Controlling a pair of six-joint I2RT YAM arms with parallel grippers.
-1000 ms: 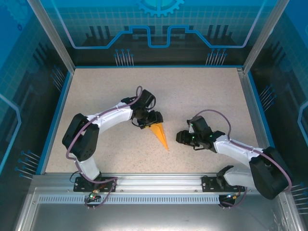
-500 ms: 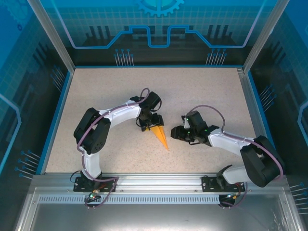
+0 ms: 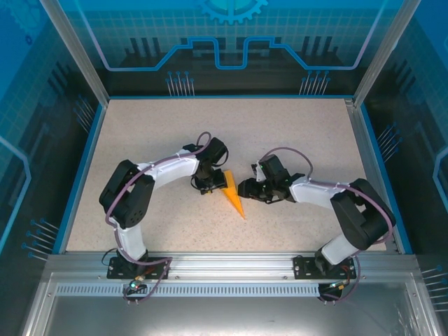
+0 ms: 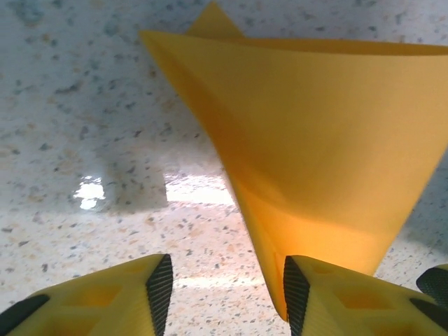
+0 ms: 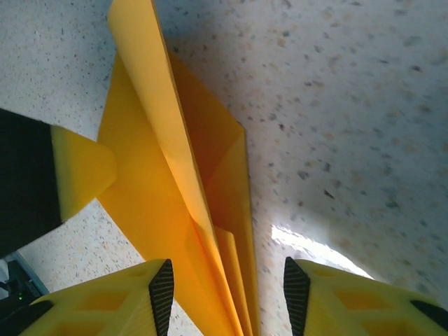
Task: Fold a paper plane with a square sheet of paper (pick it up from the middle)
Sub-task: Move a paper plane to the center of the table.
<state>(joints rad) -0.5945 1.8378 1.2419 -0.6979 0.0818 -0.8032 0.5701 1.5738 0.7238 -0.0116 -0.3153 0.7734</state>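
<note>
**Top view:** the plane (image 3: 233,194) is a narrow orange-yellow dart. Its wide end is to the far side and its sharp tip to the near edge. It lies approx. mid-table (image 3: 301,133), btw. the two claws. L claw (image 3: 212,183) is just at its left side and R claw (image 3: 243,189) just at its right, both low. The table is beige, stone-like, w/ dark specks.

**Left wrist:** the paper is thin and smooth. One wing stands up as a big triangle w/ a soft curved fold. Its low corner sits against the right-hand pad (image 4: 295,290). L claw jaws are spread, and the other pad is free. Fingers are yellow plastic; pads are black and ribbed.

**Right wrist:** crisp folded layers w/ an upright ridge run down btw. R claw's pads. The jaws are spread w/ a gap on both sides, so no pinch. A yellow finger (image 5: 82,171) of L claw is against the wing.
</note>
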